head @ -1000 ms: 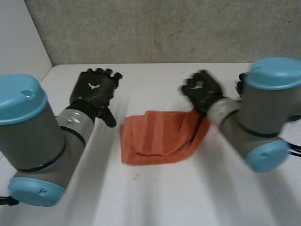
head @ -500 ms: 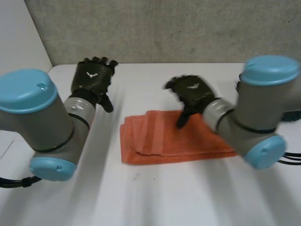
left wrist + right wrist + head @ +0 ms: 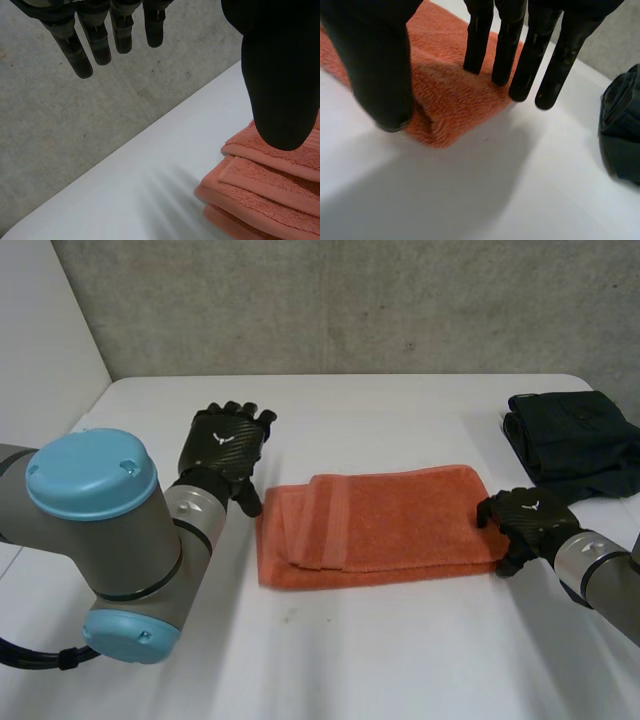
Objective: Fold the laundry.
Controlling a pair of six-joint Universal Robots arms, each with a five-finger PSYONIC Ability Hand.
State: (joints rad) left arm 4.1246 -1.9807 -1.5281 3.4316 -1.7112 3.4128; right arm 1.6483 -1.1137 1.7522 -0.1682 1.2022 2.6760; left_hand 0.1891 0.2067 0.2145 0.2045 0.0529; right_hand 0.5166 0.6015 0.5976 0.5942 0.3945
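Towel (image 3: 380, 525), orange, lies folded flat at mid-table (image 3: 400, 410). My right hand (image 3: 525, 522) rests on its right end, fingers straight, grasping nothing. My left hand (image 3: 226, 445) hovers beside its left end, fingers extended, empty.

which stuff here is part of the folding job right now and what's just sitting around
In the job:
orange towel, partly folded
right hand, at the towel's right end
left hand, beside its left end

Lying about:
dark clothes pile, far right on the white table, apart from both hands
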